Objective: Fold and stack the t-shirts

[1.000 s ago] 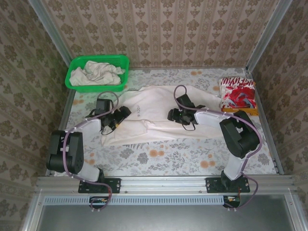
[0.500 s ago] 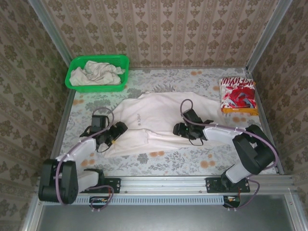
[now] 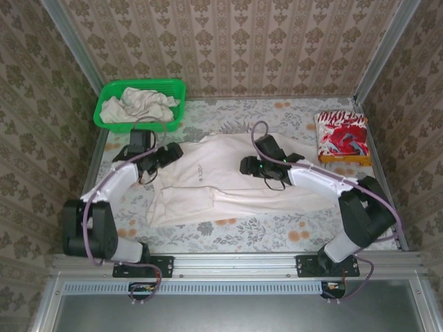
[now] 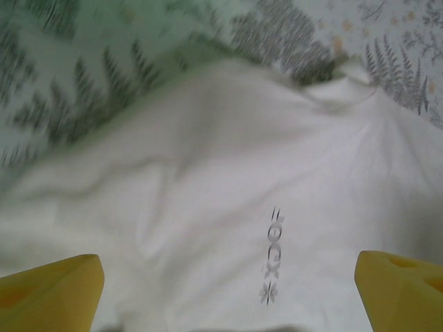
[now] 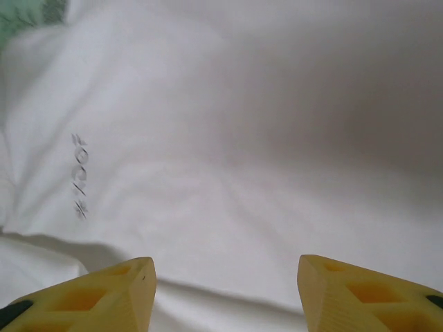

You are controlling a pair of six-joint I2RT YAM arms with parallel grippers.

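Note:
An off-white t-shirt (image 3: 228,176) with a small dark chest print (image 3: 199,168) lies spread across the middle of the table, its near left part folded over. My left gripper (image 3: 171,151) hovers at the shirt's far left edge, fingers wide open over the print (image 4: 271,254) with nothing between them (image 4: 228,294). My right gripper (image 3: 245,166) is over the shirt's middle, open above plain cloth (image 5: 227,290). A folded red-and-white t-shirt (image 3: 340,135) lies at the far right. Another off-white shirt (image 3: 135,105) sits crumpled in the basket.
The green mesh basket (image 3: 111,124) stands at the far left corner. Patterned walls close in the left, far and right sides. The floral tablecloth (image 3: 263,232) is bare along the near edge, in front of the metal rail (image 3: 235,264).
My left arm has risen a little at the shirt's far left edge, its jaws spreading a little wider. The right gripper has moved slightly away and left over the shirt.

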